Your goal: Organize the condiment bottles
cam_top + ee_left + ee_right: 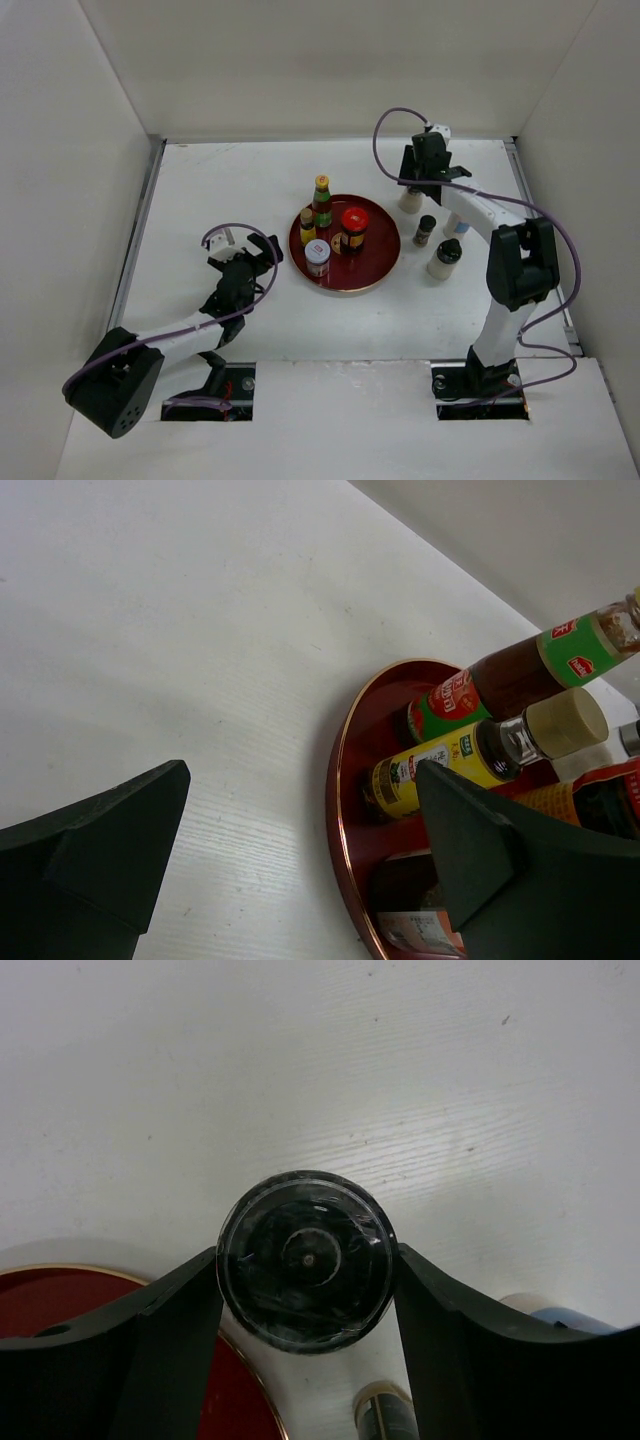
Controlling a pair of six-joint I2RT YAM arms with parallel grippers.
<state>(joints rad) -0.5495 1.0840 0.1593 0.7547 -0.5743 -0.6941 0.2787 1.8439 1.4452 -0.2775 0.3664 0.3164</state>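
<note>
tray: four bottles upright, red-lidded jar among them | my right jaws: pinching dark-capped bottle, outside tray | my left jaws: wide, empty, beside tray

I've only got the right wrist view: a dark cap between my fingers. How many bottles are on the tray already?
Observer: Four, all upright on the red tray: a tall yellow-capped bottle, a small yellow-labelled bottle, a red-lidded jar and a white-lidded jar.
Operator: Where's the left arm?
Observer: The left gripper hangs open and empty, left of the tray.
Operator: What else is off the tray?
Observer: Beside the cream bottle your right gripper grips: a small dark jar, a dark-capped white bottle and a white one half behind your arm.
</note>
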